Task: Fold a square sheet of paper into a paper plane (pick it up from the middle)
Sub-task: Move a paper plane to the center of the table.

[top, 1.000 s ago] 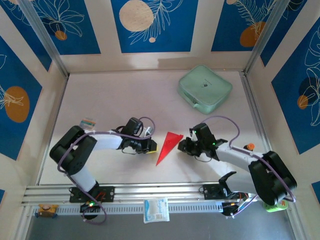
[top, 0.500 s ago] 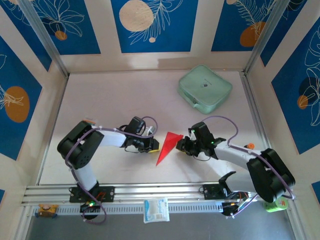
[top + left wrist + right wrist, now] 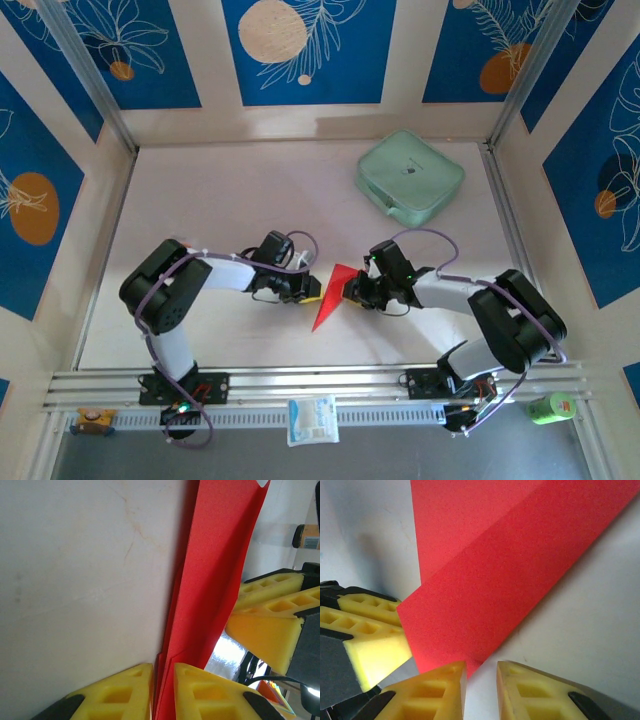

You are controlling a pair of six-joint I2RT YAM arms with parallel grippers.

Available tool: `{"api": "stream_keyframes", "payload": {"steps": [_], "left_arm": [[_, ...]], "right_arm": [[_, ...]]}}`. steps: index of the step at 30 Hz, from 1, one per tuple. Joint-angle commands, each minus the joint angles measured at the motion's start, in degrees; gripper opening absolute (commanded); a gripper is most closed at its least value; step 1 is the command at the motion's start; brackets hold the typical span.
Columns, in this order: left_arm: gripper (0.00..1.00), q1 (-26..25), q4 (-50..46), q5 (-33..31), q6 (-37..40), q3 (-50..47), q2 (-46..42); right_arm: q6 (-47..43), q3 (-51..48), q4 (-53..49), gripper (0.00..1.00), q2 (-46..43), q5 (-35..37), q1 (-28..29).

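The paper plane (image 3: pixel 335 290) lies on the counter (image 3: pixel 220 200) between the arms. The left pincer (image 3: pixel 163 695) is pinched nearly closed on its edge; the right pincer (image 3: pixel 481 690) gapes slightly, a corner just at its mouth. An uneven pull could tear or unfold it.

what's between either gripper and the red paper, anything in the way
Nothing visible. The left gripper and right gripper flank the folded red paper directly, its edge lying between the left fingers; the mint case sits well clear.
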Motion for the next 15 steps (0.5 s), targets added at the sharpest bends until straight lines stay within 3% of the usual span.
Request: {"api": "stream_keyframes", "payload": {"steps": [1,8,15], "left_arm": [[0.19,-1.14,-2.81,0.81,0.94,1.89,1.72],[0.18,-2.67,-12.24,-2.98,4.68,5.08,1.74],[0.20,-3.96,-14.21,-2.72,5.68,6.81,2.53]], "right_arm": [[0.25,1.08,-0.59,0.23,0.74,-1.05,0.43],[0.24,0.92,-0.20,0.21,1.35,-1.43,0.43],[0.95,0.71,2.04,0.21,2.94,-2.66,0.52]]}}
